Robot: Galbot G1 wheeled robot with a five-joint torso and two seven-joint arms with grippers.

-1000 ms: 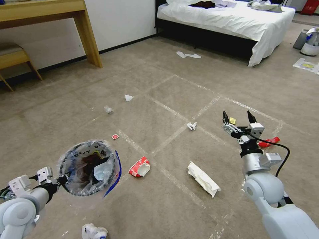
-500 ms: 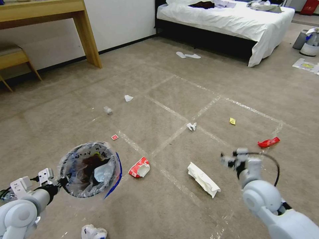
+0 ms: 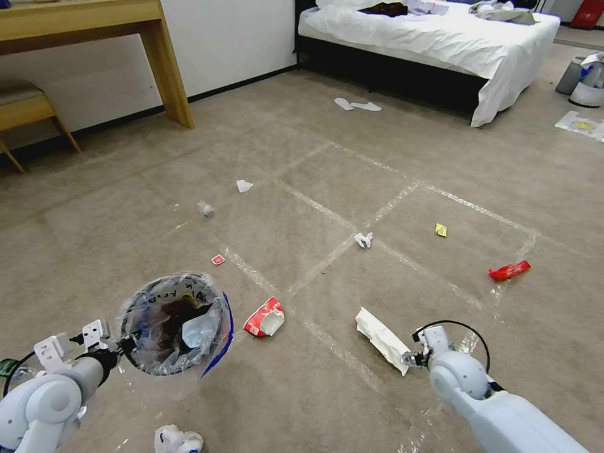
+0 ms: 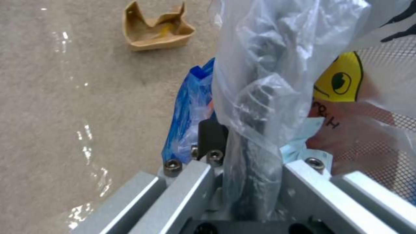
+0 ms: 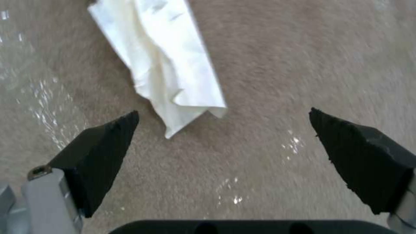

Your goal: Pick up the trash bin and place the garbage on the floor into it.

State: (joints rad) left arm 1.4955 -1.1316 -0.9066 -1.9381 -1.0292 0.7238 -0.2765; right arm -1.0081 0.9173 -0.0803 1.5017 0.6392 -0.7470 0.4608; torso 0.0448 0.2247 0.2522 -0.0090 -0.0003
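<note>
Right hand (image 5: 223, 130), fingers spread wide, hovers just beside the crumpled white paper bag (image 5: 162, 65), whose long axis runs away from it; left hand (image 4: 242, 169) clamps the red-and-blue trash bin (image 3: 176, 324).

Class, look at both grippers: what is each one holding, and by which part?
Left gripper holds the trash bin by its bag-covered rim. Right gripper is open, holding nothing.

My trash bin (image 3: 179, 327) is red and blue, its clear liner black-lettered. Before me lie a white paper bag (image 3: 384, 340) and a red-white cup (image 3: 264, 318) on beige carpet (image 3: 314, 189).
</note>
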